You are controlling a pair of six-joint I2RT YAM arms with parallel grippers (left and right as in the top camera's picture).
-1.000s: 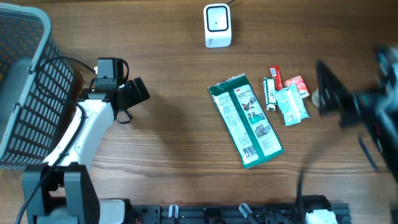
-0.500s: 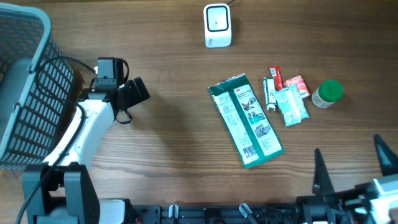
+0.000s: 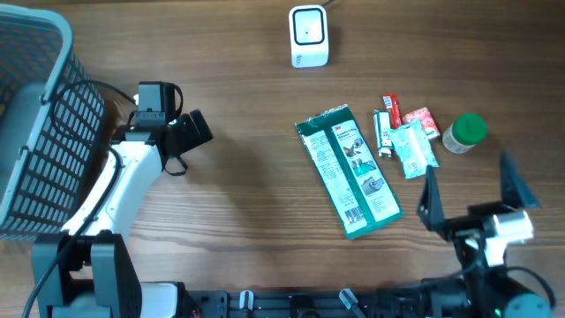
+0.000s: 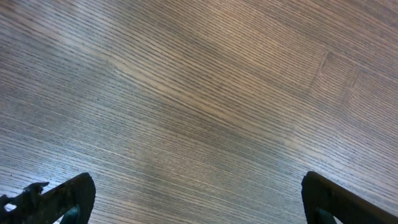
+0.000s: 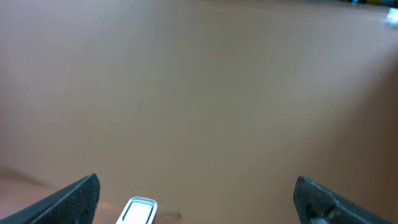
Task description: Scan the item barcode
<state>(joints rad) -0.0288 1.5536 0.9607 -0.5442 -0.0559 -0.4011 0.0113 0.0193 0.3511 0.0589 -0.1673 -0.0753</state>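
Observation:
A white barcode scanner (image 3: 309, 35) stands at the back of the wooden table. A green flat packet (image 3: 349, 170) lies in the middle, label up, with a barcode near its front end. To its right lie small red packets (image 3: 422, 121), a clear pouch (image 3: 413, 148) and a green-capped bottle (image 3: 464, 132). My right gripper (image 3: 472, 190) is open in front of these items and holds nothing. Its wrist view shows its fingertips (image 5: 74, 196) spread wide, with a blurred white object (image 5: 140, 211) low between them. My left gripper (image 3: 181, 124) is open over bare wood, far left of the packet.
A grey plastic basket (image 3: 35, 132) fills the left edge, beside the left arm. A black cable (image 3: 88, 88) loops from the left wrist. The left wrist view shows only wood grain (image 4: 199, 93) between its fingertips (image 4: 62, 199).
The right arm swung from the right edge to the front edge and has come down into its present place. The left arm and all items stayed still.

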